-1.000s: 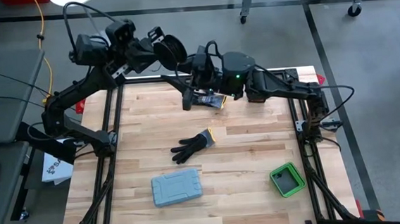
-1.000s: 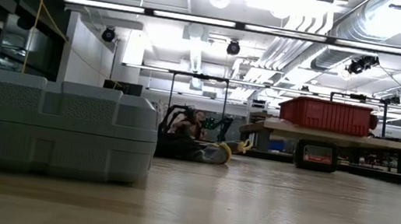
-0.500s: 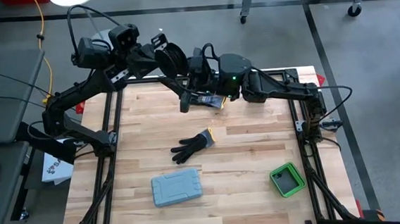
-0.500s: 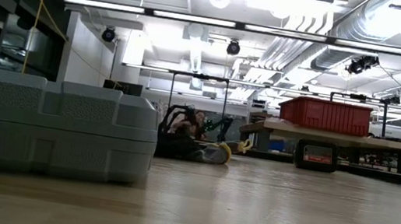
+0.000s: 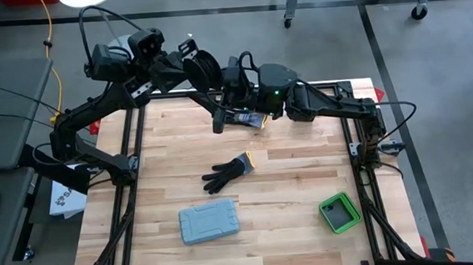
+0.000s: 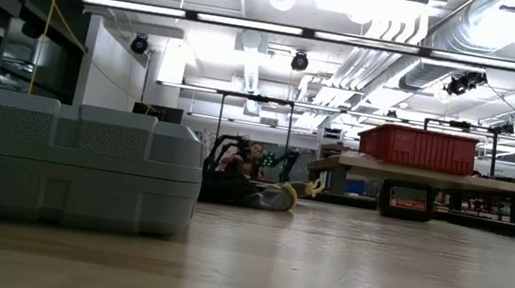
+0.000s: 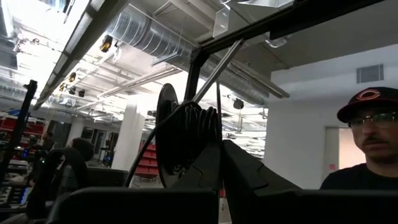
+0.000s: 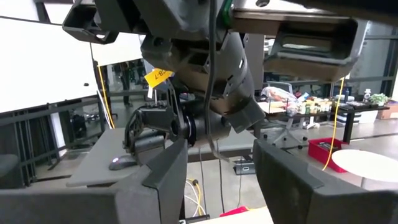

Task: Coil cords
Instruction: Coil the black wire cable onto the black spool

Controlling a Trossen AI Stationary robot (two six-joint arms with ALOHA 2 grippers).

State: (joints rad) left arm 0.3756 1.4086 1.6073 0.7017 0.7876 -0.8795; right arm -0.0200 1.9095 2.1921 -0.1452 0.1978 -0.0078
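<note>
Both arms are meeting above the far edge of the wooden table [image 5: 306,178], in the upper centre of the high view. The left gripper [image 5: 201,61] is holding its fingers together on a black spool of cord [image 5: 206,62]; in the left wrist view the spool [image 7: 183,140] is sitting upright between the 2 dark fingers [image 7: 249,180], with thin strands running up and down from it. The right gripper [image 5: 234,78] is pointing toward the left gripper, just beside the spool, with its fingers [image 8: 165,171] standing apart; a thin dark strand [image 8: 211,93] is hanging between them in the right wrist view.

On the table, a black glove [image 5: 227,172] is lying at centre. A grey case [image 5: 208,221] is lying at lower centre-left and a green box [image 5: 340,212] at lower right, well apart.

In the left wrist view, a person in a cap [image 7: 370,146] is showing at the right edge.
</note>
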